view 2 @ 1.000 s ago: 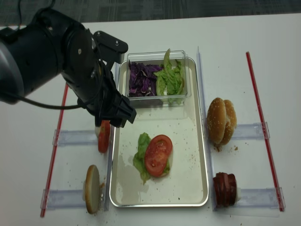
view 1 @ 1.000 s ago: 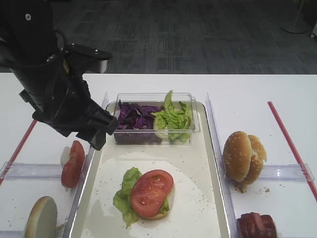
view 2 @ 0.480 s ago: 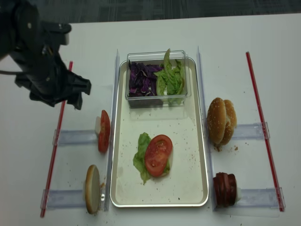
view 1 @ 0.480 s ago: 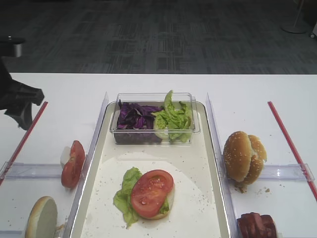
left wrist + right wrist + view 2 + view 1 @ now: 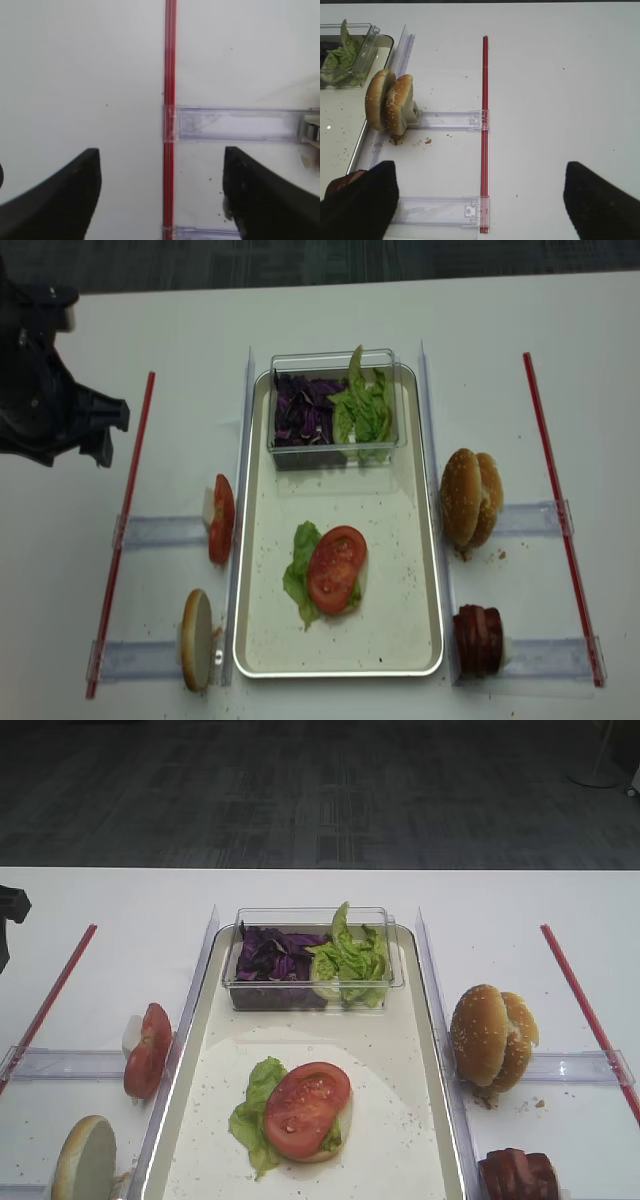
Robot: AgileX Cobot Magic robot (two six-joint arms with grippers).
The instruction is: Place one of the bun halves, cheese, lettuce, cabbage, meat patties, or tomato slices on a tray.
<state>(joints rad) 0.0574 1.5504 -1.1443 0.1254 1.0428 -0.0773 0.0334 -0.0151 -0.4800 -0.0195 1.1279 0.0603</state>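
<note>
Tray point(image 5: 430, 1020) sits mid-table with a stack on its floor: a bun base, a lettuce leaf point(image 5: 255, 1105) and one tomato slice point(image 5: 305, 1108) on top, all touching. At the tray's far end a clear tub point(image 5: 310, 916) holds the cabbage point(image 5: 270, 955) beside more lettuce. My left gripper point(image 5: 105, 435) hangs over bare table left of the left red strip point(image 5: 125, 525), well apart from the tray; its jaws stand apart with nothing between them, only table and strip showing through in the wrist view. My right gripper point(image 5: 480, 200) is parked over the right side of the table, jaws likewise spread and empty. Supplies off the tray: spare tomato slices point(image 5: 145, 1050) standing on edge in the left rack, a bun half point(image 5: 82, 1160) nearer the front on the left, two bun halves point(image 5: 492, 1038) upright in the right rack, a dark brown-red stack of discs point(image 5: 518, 1175) at front right. I judge the tomato placement done and the step in hand to be picking the next ingredient. The next move calls for choosing one piece, likely a patty or the top bun, coming down over it with jaws wide, closing gently, and carrying it clear of the tray rim onto the stack without tipping the tomato.
</note>
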